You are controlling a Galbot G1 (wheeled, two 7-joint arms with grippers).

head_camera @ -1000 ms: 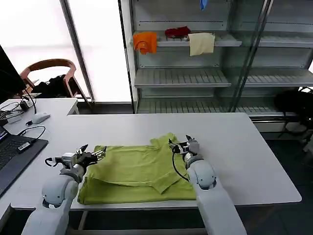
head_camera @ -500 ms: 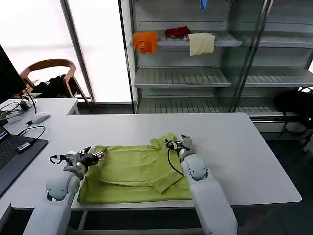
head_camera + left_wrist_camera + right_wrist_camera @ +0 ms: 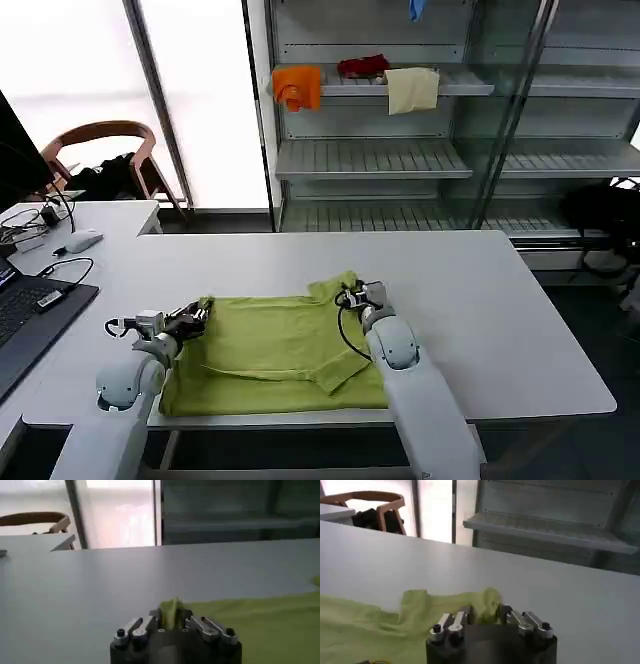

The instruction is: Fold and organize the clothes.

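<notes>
The table in front of me carries the shirt, lying partly folded near my edge, its near hem right at the table's front lip. I have both far corners in hand.

The main risk, as I judge it, is uneven travel: if one arm leads the other, the fold line will skew and the layers bunch. A sleeve already lies creased across the right half of the shirt, and dragging fabric over it could trap that wrinkle inside the fold. The soft cloth could also slip out of a shallow pinch mid-lift, and the hem by the lip could slide off the table if I pull toward myself.

My left gripper is closed to a narrow pinch on the shirt's far left corner, fabric standing up between its fingers. My right gripper is likewise clamped on the far right corner by the sleeve, cloth bunched between its fingers.
</notes>
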